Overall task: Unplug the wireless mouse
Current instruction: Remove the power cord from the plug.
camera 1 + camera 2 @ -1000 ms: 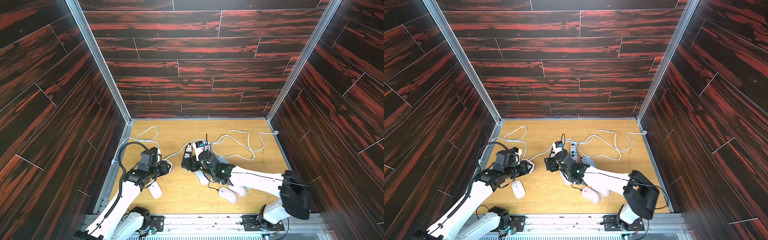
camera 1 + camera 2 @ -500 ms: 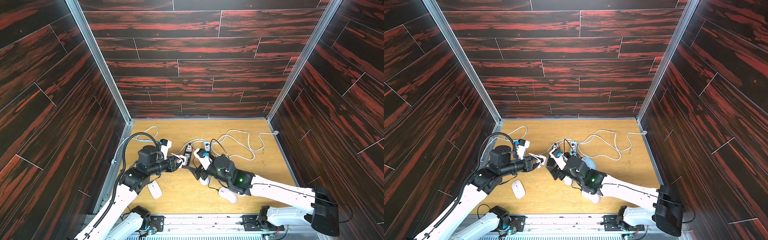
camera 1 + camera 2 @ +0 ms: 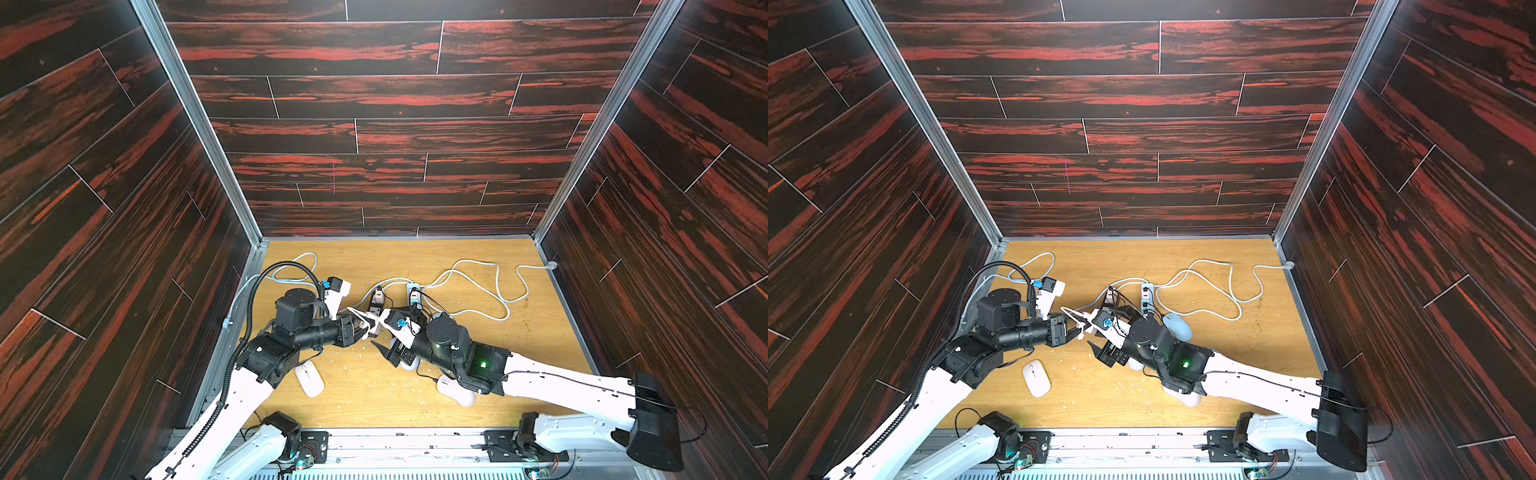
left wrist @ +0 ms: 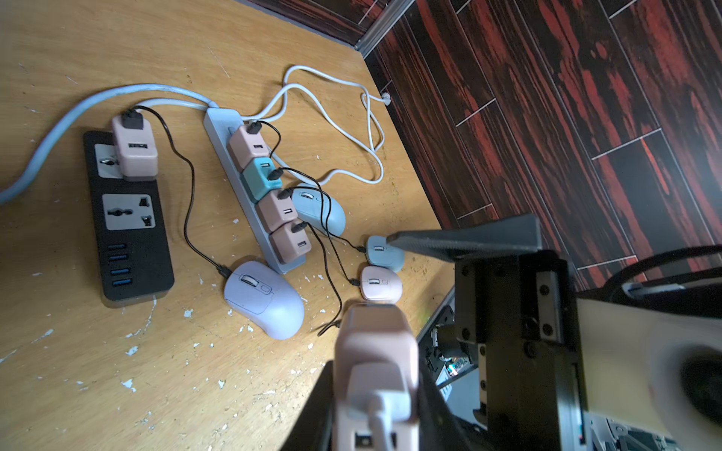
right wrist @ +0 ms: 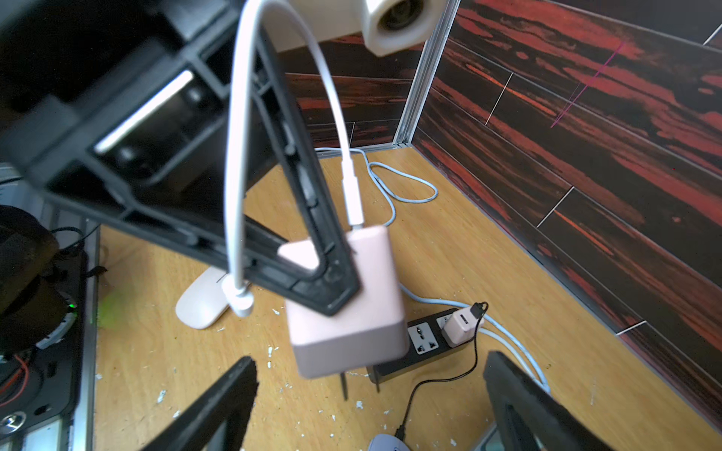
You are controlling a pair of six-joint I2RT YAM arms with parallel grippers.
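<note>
In both top views your left fingers [image 3: 355,329] are clamped on the pink charger [image 3: 372,325], held up off the bench [image 3: 374,257] near its middle, with the white cable [image 3: 356,311] looping from it. Your right fingers [image 3: 381,348] stand wide apart just beside the charger, gripping nothing. The white mouse [image 3: 309,378] lies flat on the bench beside your left arm, apart from the charger.

From the left wrist, the charger [image 4: 375,351] fills the foreground between two dark fingers. Beyond it lie a black power strip [image 4: 129,218], a grey power strip [image 4: 250,195] carrying four chargers, and four other mice on black leads.

From the right wrist, one left finger [image 5: 312,242] presses the charger's side, and its prongs [image 5: 344,384] are bare in the air. The cable's far plug [image 5: 240,300] hangs in front of the mouse [image 5: 199,304]; you cannot tell there whether they touch.
</note>
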